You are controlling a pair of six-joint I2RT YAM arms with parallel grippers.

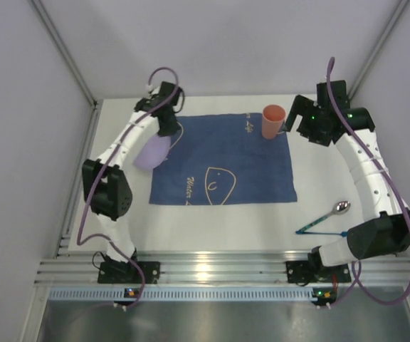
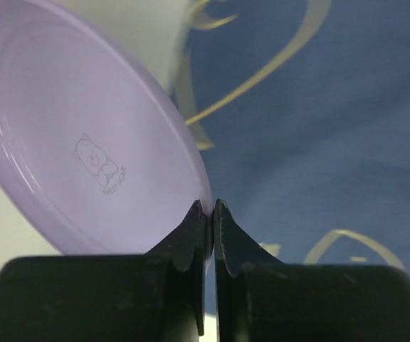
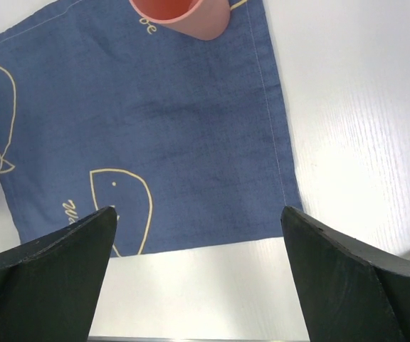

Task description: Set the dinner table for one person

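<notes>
Left gripper (image 2: 208,214): fingers pressed together on the rim of the plate (image 2: 84,142), with no gap showing between the tips.
Plate: pale purple with a small bear drawn inside, tilted at the left edge of the cloth (image 1: 226,157). It sits partly over the cloth and partly over the bare dinner table (image 1: 191,228); whether its low side touches down cannot be told.
Right gripper (image 3: 198,211): fingers spread wide, holding nothing, just beside the cup (image 1: 272,121).
Cup: orange-pink, upright on the cloth's far right corner.
Cloth: dark blue with yellow line drawings, lying flat on the middle of the dinner table.
Spoon (image 1: 333,214): metal bowl and teal handle, on bare white near the right edge, off the cloth's near right corner.
Dinner table: large white top carrying everything, with a ribbed rail (image 1: 205,271) along its near edge.
</notes>
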